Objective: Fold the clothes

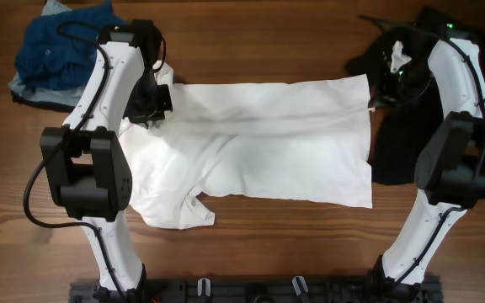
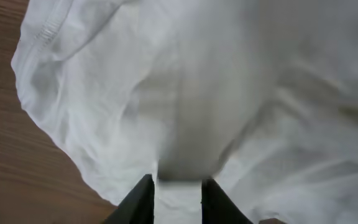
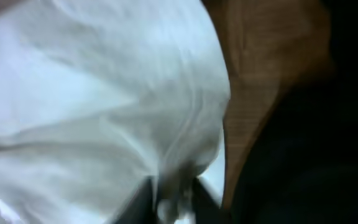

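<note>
A white shirt (image 1: 268, 143) lies spread across the middle of the wooden table, partly folded, with a sleeve at the front left. My left gripper (image 1: 152, 105) is at its far left edge and is opening around a fold of the white cloth (image 2: 178, 193). My right gripper (image 1: 383, 94) is at the shirt's far right corner and is opening around a bunch of the white cloth (image 3: 176, 196). Both wrist views are filled with white fabric, and the right one is blurred.
A blue garment (image 1: 53, 50) lies piled at the far left corner. A black garment (image 1: 402, 135) lies at the right, under and beside my right arm, and shows dark in the right wrist view (image 3: 303, 143). The table's front edge holds the arm bases.
</note>
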{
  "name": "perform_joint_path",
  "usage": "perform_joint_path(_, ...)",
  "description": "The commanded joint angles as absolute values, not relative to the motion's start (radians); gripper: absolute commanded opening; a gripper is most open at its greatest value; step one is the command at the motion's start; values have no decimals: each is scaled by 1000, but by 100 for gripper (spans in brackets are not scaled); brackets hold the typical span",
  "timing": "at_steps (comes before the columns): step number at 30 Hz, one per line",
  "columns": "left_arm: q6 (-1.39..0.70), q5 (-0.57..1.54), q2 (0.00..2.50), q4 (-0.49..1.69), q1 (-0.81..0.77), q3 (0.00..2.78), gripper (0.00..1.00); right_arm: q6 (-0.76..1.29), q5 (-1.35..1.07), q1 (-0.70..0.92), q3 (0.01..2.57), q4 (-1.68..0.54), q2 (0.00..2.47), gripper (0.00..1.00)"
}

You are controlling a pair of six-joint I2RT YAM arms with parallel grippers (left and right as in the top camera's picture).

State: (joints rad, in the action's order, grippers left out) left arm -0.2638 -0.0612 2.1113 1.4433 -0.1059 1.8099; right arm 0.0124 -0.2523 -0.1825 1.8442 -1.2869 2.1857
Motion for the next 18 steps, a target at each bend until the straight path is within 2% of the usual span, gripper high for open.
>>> perform_joint_path(1,-270,-60,2110,1485,-108,1803,51,29,-241,-184,1826,-1303,2160,61)
perform_joint_path(2,-269,-60,2110,1498,-107,1803,58,29,-241,-184,1826,-1302,2160,70)
perform_joint_path(4,-269,-60,2110,1503,-107,1804,60,29,-241,-184,1826,-1295,2160,76)
perform_joint_path(10,-250,-50,2102,1369,-115,1890,68,29,-249,-183,1826,-1250,2160,78)
perform_joint_path(13,-155,33,2108,1163,-132,1900,72,32,-264,-183,1826,-1229,2160,78)
perform_joint_path(18,-74,29,2172,942,-155,1900,77,38,-264,-183,1826,-1211,2160,78)
